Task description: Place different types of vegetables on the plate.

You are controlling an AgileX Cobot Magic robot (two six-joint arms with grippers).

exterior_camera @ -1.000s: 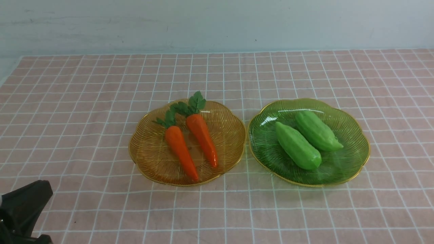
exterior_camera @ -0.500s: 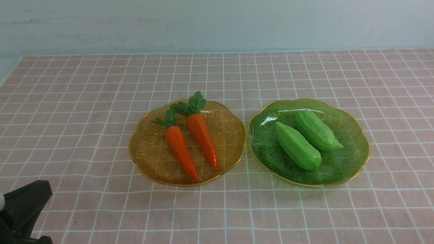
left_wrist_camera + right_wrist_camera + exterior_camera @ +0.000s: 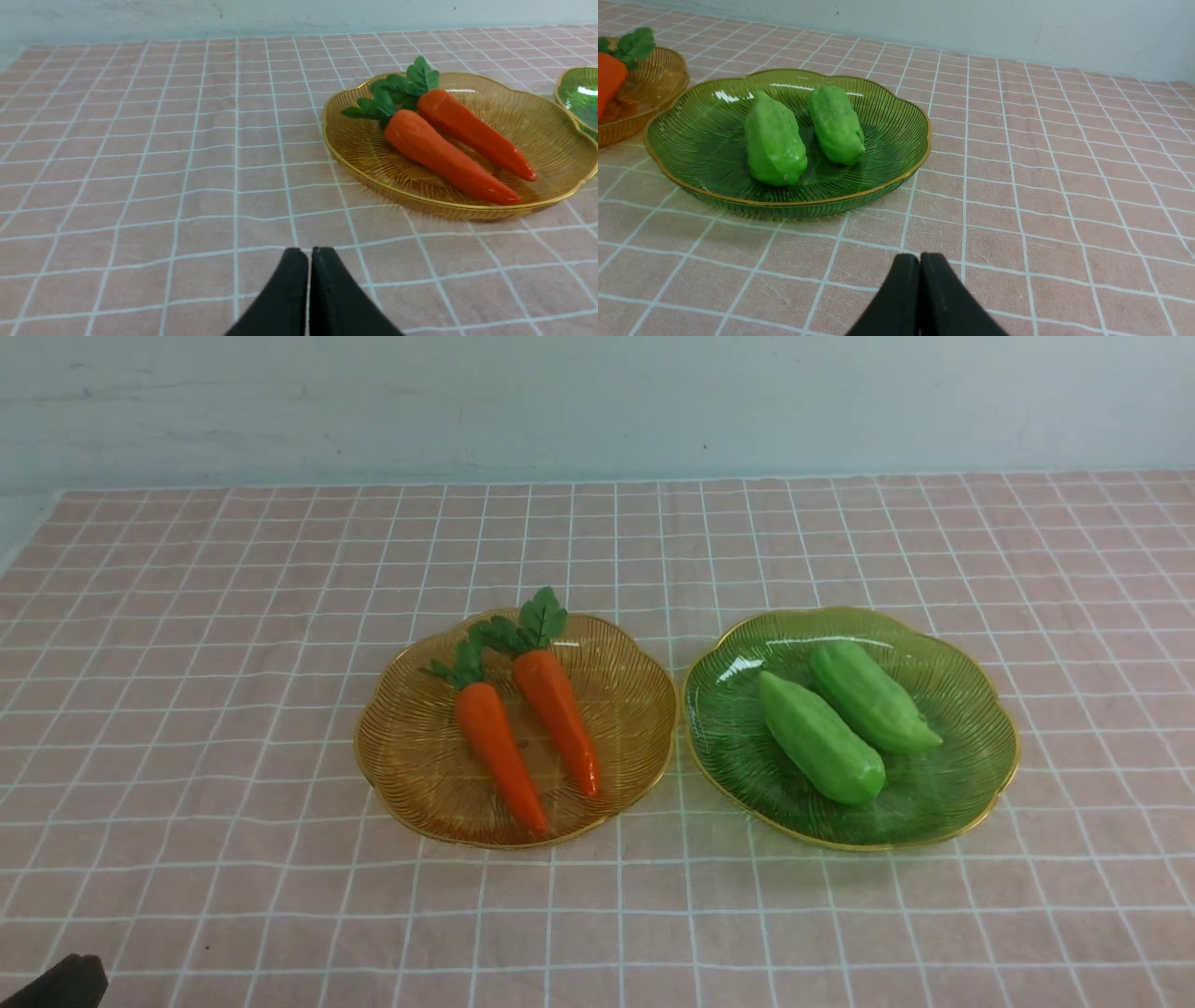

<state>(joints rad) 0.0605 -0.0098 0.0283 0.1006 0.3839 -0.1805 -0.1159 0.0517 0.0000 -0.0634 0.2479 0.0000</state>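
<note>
Two orange carrots (image 3: 499, 753) (image 3: 556, 709) with green tops lie side by side on an amber plate (image 3: 411, 775). Two light-green gourds (image 3: 820, 737) (image 3: 873, 696) lie on a green plate (image 3: 962, 784) to its right. The carrots (image 3: 439, 154) and the amber plate (image 3: 355, 144) show in the left wrist view, the gourds (image 3: 774, 139) (image 3: 836, 123) and the green plate (image 3: 700, 140) in the right wrist view. My left gripper (image 3: 309, 253) is shut and empty, near the front left, well short of the amber plate. My right gripper (image 3: 920, 257) is shut and empty, in front of the green plate.
A pink checked cloth (image 3: 187, 663) covers the table up to a pale wall (image 3: 597, 401) at the back. A dark corner of the left arm (image 3: 56, 985) shows at the front view's lower left. The right arm is outside the front view.
The left arm has drawn back toward the lower left corner of the front view, so less of it shows. The vegetables and plates have not moved.
</note>
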